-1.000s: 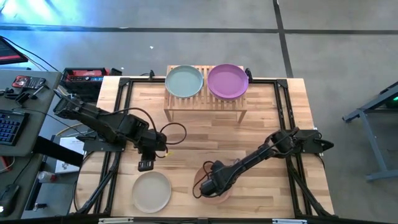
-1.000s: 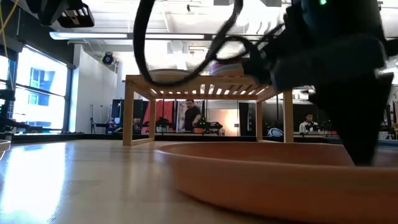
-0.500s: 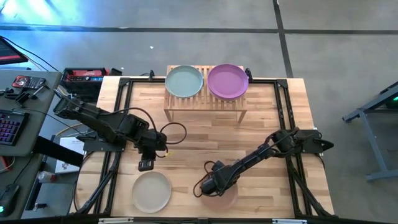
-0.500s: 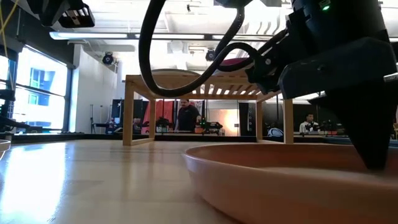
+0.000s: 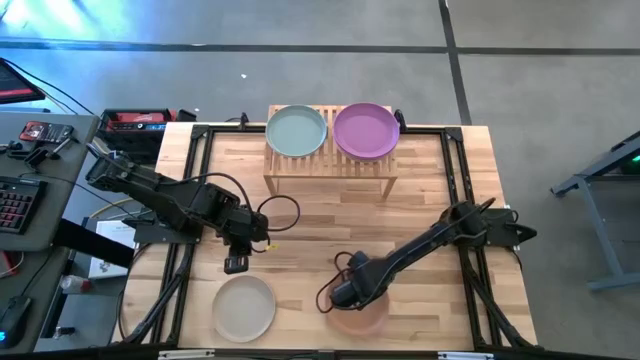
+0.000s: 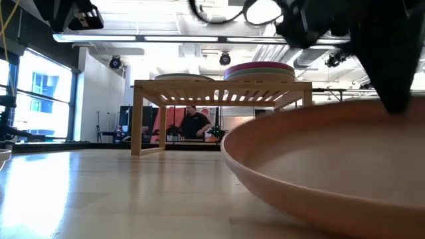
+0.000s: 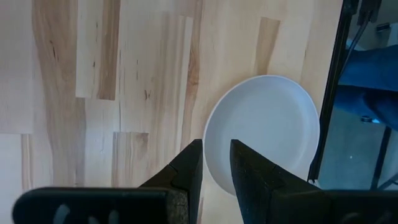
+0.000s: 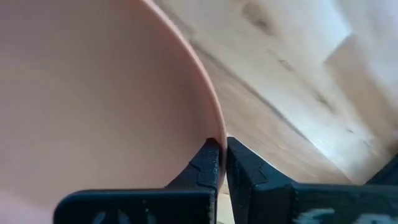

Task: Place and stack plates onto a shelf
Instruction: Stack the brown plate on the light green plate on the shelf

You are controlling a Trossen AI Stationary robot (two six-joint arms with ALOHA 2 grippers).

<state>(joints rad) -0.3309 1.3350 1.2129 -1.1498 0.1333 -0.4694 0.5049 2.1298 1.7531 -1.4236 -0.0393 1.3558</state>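
While your right gripper [image 5: 342, 297] pinches the peach plate's [image 5: 358, 314] rim at the table's near edge, lift it clear, then carry it to the far shelf [image 5: 330, 160]. Your left gripper [image 5: 235, 265] hovers empty, fingers slightly apart.

Both arms matte black, jointed segments. Left arm [image 5: 170, 200] trails a looping black cable; right arm [image 5: 430, 245] likewise cabled near its wrist. Fingers [image 7: 249, 180] dark, wedge-shaped, tapering to blunt tips, mounted on a black crossbar.
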